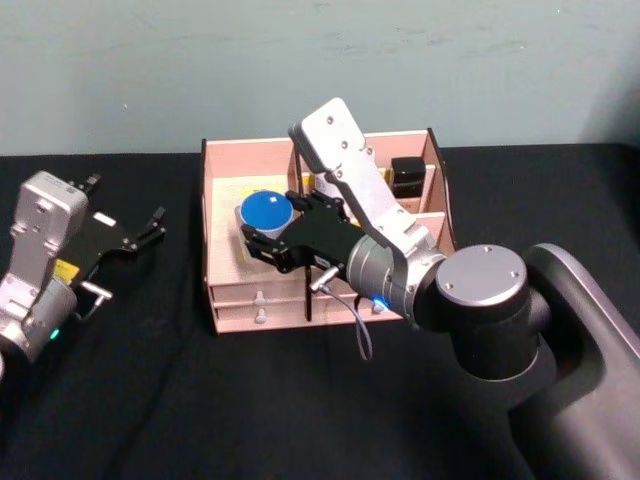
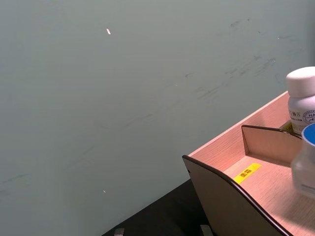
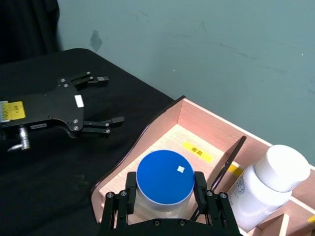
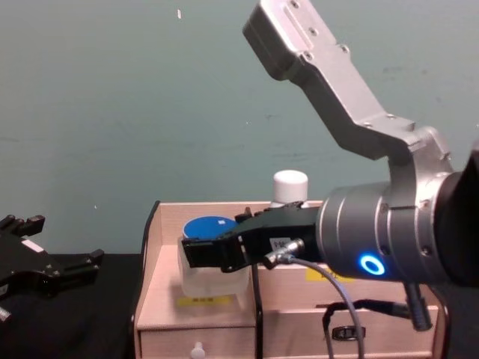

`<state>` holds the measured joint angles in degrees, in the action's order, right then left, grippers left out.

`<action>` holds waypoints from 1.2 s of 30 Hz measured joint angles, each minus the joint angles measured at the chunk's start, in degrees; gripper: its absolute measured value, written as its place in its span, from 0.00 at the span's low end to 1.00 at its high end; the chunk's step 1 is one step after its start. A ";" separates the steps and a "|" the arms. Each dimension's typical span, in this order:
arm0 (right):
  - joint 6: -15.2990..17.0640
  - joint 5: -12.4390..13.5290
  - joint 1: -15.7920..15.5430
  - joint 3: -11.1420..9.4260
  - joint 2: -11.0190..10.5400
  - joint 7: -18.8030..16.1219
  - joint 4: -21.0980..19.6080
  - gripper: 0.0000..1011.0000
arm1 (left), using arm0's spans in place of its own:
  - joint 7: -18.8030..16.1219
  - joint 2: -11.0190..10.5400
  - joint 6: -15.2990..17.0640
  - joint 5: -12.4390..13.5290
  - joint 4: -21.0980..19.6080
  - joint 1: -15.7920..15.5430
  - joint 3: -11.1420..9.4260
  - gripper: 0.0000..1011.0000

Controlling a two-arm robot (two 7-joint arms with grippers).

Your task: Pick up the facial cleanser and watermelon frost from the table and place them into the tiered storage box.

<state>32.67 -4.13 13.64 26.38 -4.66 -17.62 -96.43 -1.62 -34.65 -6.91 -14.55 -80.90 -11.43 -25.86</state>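
Observation:
My right gripper (image 1: 275,225) (image 3: 165,191) (image 4: 213,250) is shut on a clear jar with a blue lid (image 1: 265,210) (image 3: 164,177) (image 4: 209,228) (image 2: 306,162). It holds the jar upright inside the left compartment of the tiered storage box (image 1: 215,200) (image 3: 147,132) (image 4: 150,254) (image 2: 221,196). Whether the jar rests on the compartment floor is unclear. A white capped bottle (image 3: 268,187) (image 2: 301,98) (image 4: 290,187) stands in the compartment behind the divider. I cannot tell which item is the facial cleanser and which the watermelon frost. My left gripper (image 1: 125,200) (image 3: 106,101) (image 4: 60,239) hovers open left of the box, holding nothing.
The box stands on a black table (image 1: 150,400) against a grey-green wall. A dark object (image 1: 408,172) sits in its back right compartment. Two drawers with white knobs (image 1: 258,297) face me. A cable (image 1: 362,330) hangs from my right wrist. Bare tabletop lies in front and to the left.

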 joint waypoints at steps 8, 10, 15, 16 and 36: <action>-0.45 -1.35 1.26 -0.38 1.48 0.32 2.49 0.70 | 0.00 0.00 0.00 0.00 0.00 0.00 0.00 0.99; -0.57 -1.52 1.45 -0.50 1.73 0.36 2.95 0.70 | 0.00 0.00 0.00 0.00 0.00 0.00 0.00 0.99; -1.07 -2.06 1.95 -0.73 2.62 0.41 4.26 0.70 | 0.00 0.00 0.00 0.00 0.00 0.00 0.00 0.99; -1.12 -2.14 2.01 -0.74 2.71 0.42 4.41 0.70 | 0.00 0.00 0.00 0.00 0.00 0.00 0.00 0.99; -1.39 -3.89 2.43 -1.25 3.90 0.24 6.60 0.70 | 0.00 0.00 0.00 0.00 0.00 0.00 0.00 0.99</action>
<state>31.28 -8.02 16.08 25.14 -0.76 -17.37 -89.83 -1.62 -34.65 -6.91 -14.55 -80.90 -11.43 -25.86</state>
